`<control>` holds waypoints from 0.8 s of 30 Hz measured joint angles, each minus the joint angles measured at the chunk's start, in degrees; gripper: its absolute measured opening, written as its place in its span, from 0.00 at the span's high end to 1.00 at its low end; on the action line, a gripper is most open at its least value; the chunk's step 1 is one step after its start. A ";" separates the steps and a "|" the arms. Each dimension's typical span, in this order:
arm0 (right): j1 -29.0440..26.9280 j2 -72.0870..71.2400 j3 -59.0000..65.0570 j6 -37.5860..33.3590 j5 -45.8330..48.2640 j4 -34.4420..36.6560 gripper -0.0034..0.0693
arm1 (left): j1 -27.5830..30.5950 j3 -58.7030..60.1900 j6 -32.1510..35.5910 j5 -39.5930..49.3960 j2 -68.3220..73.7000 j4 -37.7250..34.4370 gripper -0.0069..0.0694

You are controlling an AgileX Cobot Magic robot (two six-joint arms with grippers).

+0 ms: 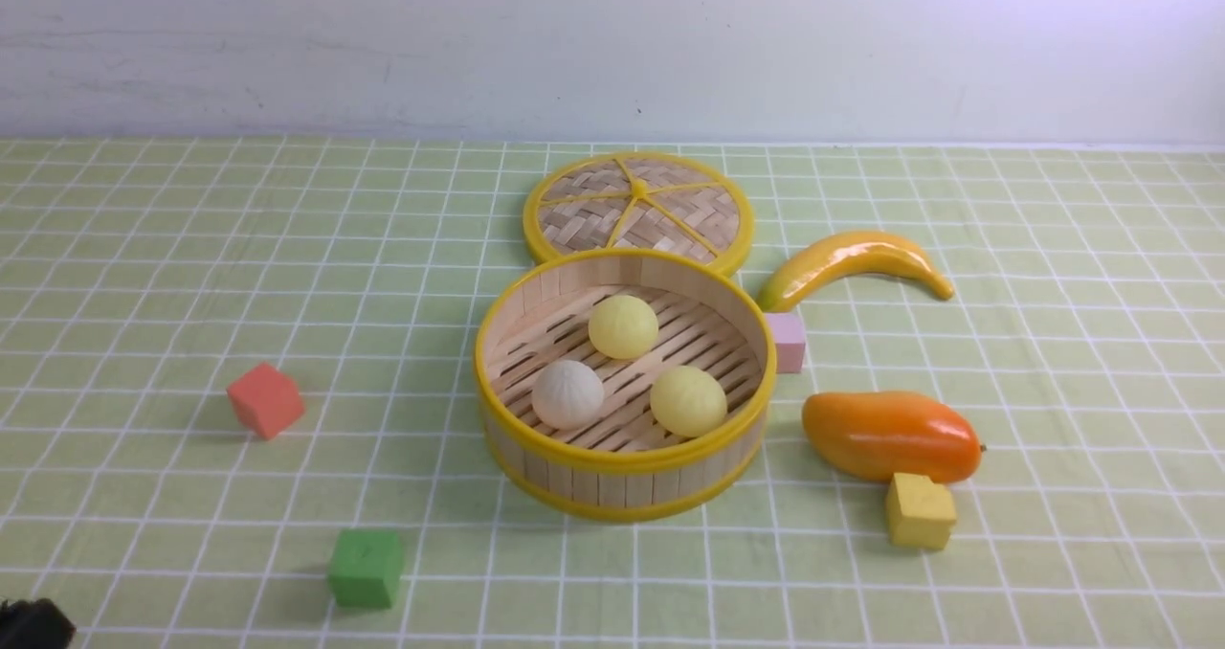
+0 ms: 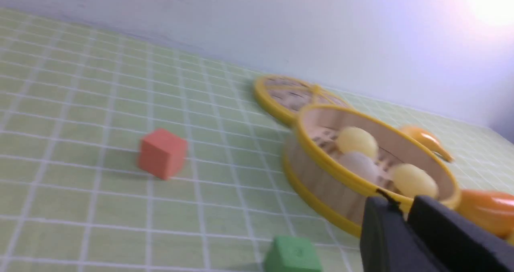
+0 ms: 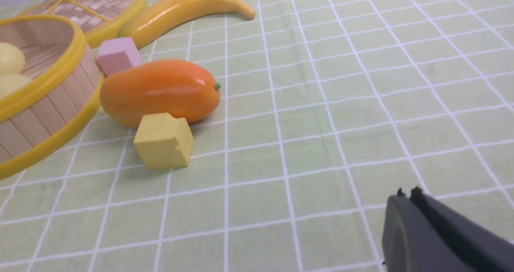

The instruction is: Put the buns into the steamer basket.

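Observation:
The steamer basket stands in the middle of the table. Inside it lie the off-white bun and two pale yellow buns. The basket and its buns also show in the left wrist view, blurred. My left gripper is shut and empty, near the table's front left, short of the basket; in the front view only a dark bit shows at the bottom left corner. My right gripper is shut and empty above bare cloth, right of the basket.
The woven lid lies behind the basket. A banana, pink cube, mango and yellow cube sit to the right. A red cube and green cube sit to the left.

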 joint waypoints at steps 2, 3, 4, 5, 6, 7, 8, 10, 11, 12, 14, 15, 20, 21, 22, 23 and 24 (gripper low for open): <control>0.00 -0.05 0.00 0.00 0.00 0.00 0.97 | 3.99 0.91 -1.42 5.83 -0.15 1.01 0.93; 0.00 -0.05 0.00 0.00 0.00 0.00 0.97 | 4.69 1.23 -1.54 7.75 -0.15 1.08 0.93; 0.00 -0.05 0.00 0.00 0.00 0.00 0.97 | 5.34 1.43 -1.61 10.35 -0.15 1.13 0.93; 0.00 -0.05 0.00 0.00 0.00 0.00 0.97 | 5.70 1.55 -1.67 11.68 -0.15 1.13 0.93; 0.00 -0.05 0.00 0.00 0.00 0.00 0.97 | 5.96 1.74 -1.73 13.48 -0.15 1.13 0.93; 0.00 -0.05 0.00 0.00 0.00 0.00 0.97 | 6.11 1.74 -1.80 14.26 -0.15 1.13 0.93; 0.00 -0.05 0.00 0.00 0.00 0.00 0.97 | 6.13 1.74 -1.84 14.55 -0.15 1.13 0.93; 0.00 -0.05 0.00 0.00 0.00 0.00 0.97 | 6.13 1.74 -2.03 14.67 -0.15 1.13 0.93; 0.00 -0.05 0.00 0.00 0.00 0.00 0.96 | 6.13 1.74 -2.03 14.72 -0.15 1.13 0.93; 0.00 -0.05 0.00 0.00 0.00 0.00 0.96 | 6.13 1.74 -2.10 14.72 -0.15 1.13 0.93; 0.00 -0.05 0.00 0.00 0.00 0.00 0.96 | 6.13 1.74 -2.10 14.65 -0.15 1.08 0.93; 0.00 -0.05 0.00 0.00 0.00 0.00 0.96 | 6.13 1.74 -2.12 14.65 -0.15 1.08 0.93; 0.00 -0.05 0.00 0.00 0.00 0.00 0.95 | 6.13 1.74 -2.17 14.33 -0.15 1.08 0.93; 0.00 -0.05 0.00 0.00 0.00 0.00 0.95 | 6.13 1.74 -2.17 14.33 -0.15 1.08 0.93; 0.00 -0.05 0.00 0.00 0.00 0.00 0.95 | 6.13 1.74 -2.17 14.33 -0.15 1.08 0.93; 0.00 -0.05 0.00 0.00 0.00 0.00 0.95 | 6.13 1.74 -2.17 14.33 -0.15 1.08 0.93; 0.00 -0.05 0.00 0.00 0.00 0.00 0.95 | 6.13 1.74 -2.17 14.33 -0.15 1.08 0.93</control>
